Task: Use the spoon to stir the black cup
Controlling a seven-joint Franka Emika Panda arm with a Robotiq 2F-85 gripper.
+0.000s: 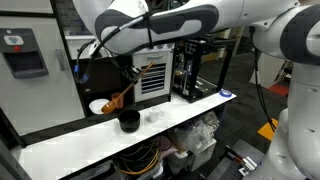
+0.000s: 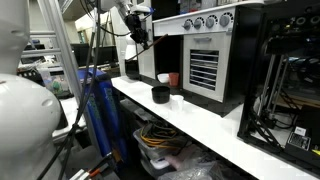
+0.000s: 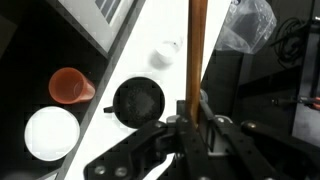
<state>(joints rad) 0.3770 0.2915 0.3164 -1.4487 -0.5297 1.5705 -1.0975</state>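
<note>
Gripper (image 3: 195, 118) clamped tight on the spoon (image 3: 197, 50), handle running beside the black cup (image 3: 138, 100), not in it; reddish cup (image 3: 71, 86) and white bowl (image 3: 50, 133) sat near that cup.

one spoon (image 3: 197, 50), three cups (image 3: 138, 100) (image 3: 70, 86), one bowl (image 3: 50, 134)

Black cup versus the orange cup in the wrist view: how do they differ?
The black cup is matte dark; the orange cup is reddish-orange. The black cup stands nearer the spoon held in the hand; the orange cup stands farther off, beside the white bowl. Both stand upright, open side up.
</note>
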